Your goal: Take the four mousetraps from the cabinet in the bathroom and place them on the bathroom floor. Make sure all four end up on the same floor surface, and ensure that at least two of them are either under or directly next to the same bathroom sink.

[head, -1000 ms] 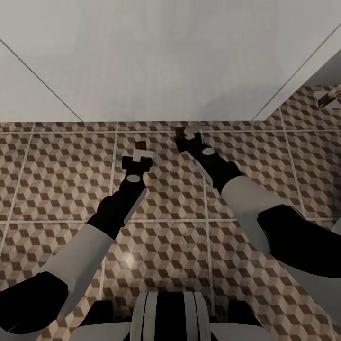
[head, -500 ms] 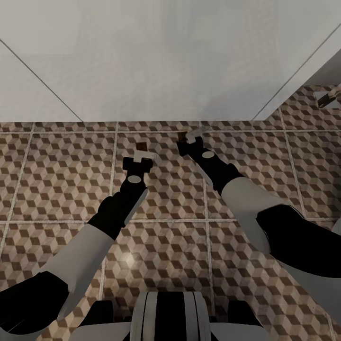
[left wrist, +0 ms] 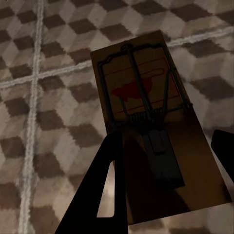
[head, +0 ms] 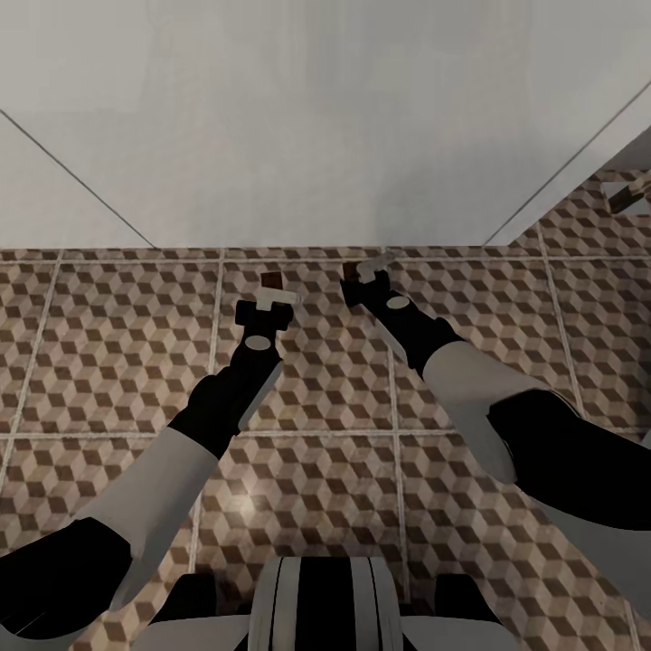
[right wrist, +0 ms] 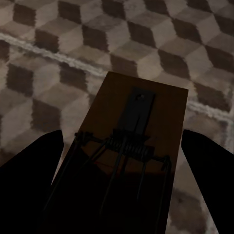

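Observation:
My left gripper [head: 271,293] is shut on a tan-wood mousetrap [head: 269,276] and holds it low over the cube-patterned bathroom floor [head: 117,344]. In the left wrist view this mousetrap [left wrist: 146,97] shows dark wire and a red spot between the dark fingers [left wrist: 109,190]. A second mousetrap [head: 349,268] is held in my right gripper [head: 365,269], which is shut on it. The right wrist view has that mousetrap [right wrist: 141,97] lying between both fingers [right wrist: 29,175]. Both traps hang just in front of the white bathroom sink [head: 325,117], whose flat top spans the head view. The cabinet is out of view.
The sink's front edge [head: 271,246] overhangs the tiles right ahead of both grippers. At the far right a small tan and dark thing [head: 627,193] lies on the floor beside the sink. Open tiled floor stretches to the left and behind my arms.
The head view has shifted a little, so the sink's edge sits lower in the picture. Both grippers, still holding their traps, are slightly closer to that edge.

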